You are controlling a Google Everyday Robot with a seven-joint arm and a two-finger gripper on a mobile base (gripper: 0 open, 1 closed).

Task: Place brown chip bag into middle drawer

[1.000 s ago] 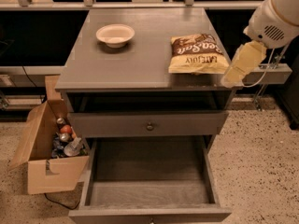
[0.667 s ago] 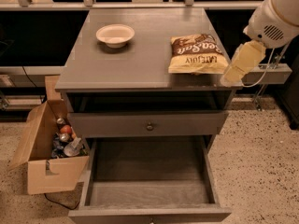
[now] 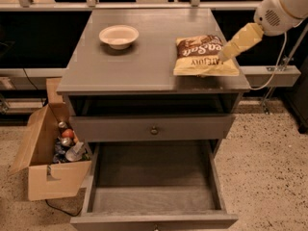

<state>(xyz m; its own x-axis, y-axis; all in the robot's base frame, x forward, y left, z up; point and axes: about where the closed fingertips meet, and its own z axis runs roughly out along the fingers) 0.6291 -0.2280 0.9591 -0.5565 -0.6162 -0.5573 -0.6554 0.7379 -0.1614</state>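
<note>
While the cabinet (image 3: 144,66) stands as before and the middle drawer (image 3: 154,182) hangs open at the bottom of the frame, I see the brown chip bag (image 3: 202,56) lying flat on the top at upper right, unmoved. What differs is the gripper (image 3: 223,57): it has swung up and left from beyond the cabinet's right edge and now overlaps the bag's right side in view, perhaps touching, perhaps not. Whether it grasps anything I cannot tell. I judge the pick-up is only beginning.

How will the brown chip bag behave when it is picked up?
The brown chip bag looks puffed and crinkly, so it is probably light and floppy, yielding when squeezed. Lying flat, it should not roll. The gripper is over its right edge.
</note>
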